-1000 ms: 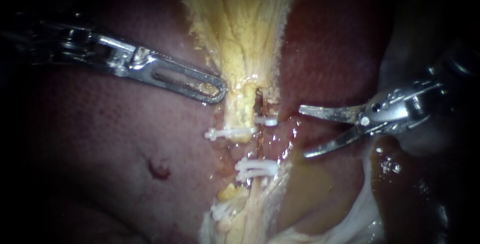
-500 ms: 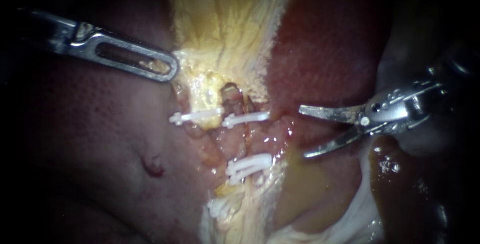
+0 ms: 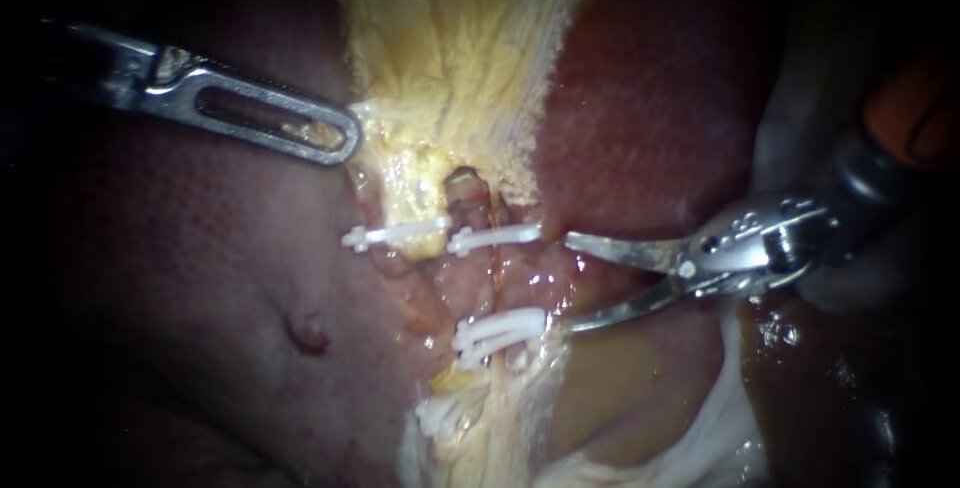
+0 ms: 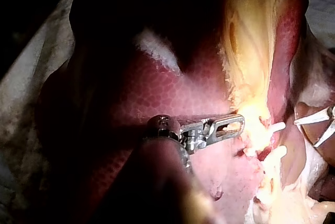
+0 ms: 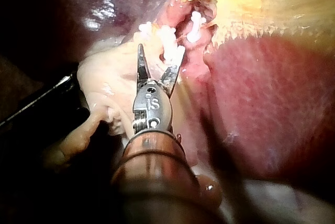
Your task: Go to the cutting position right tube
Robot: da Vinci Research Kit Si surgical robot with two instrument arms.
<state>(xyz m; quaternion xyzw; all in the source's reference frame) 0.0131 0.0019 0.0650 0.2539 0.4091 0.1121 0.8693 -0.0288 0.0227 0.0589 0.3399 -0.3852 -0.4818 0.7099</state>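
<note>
Tension from left claw pinching yellow tissue exposes right tube; right claw hovers spread beside it.

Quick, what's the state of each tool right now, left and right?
Left tool: jaws shut on the edge of the yellow tissue.
Right tool: blades open, a gap between them, holding nothing.

Silver left instrument (slotted tip)
</note>
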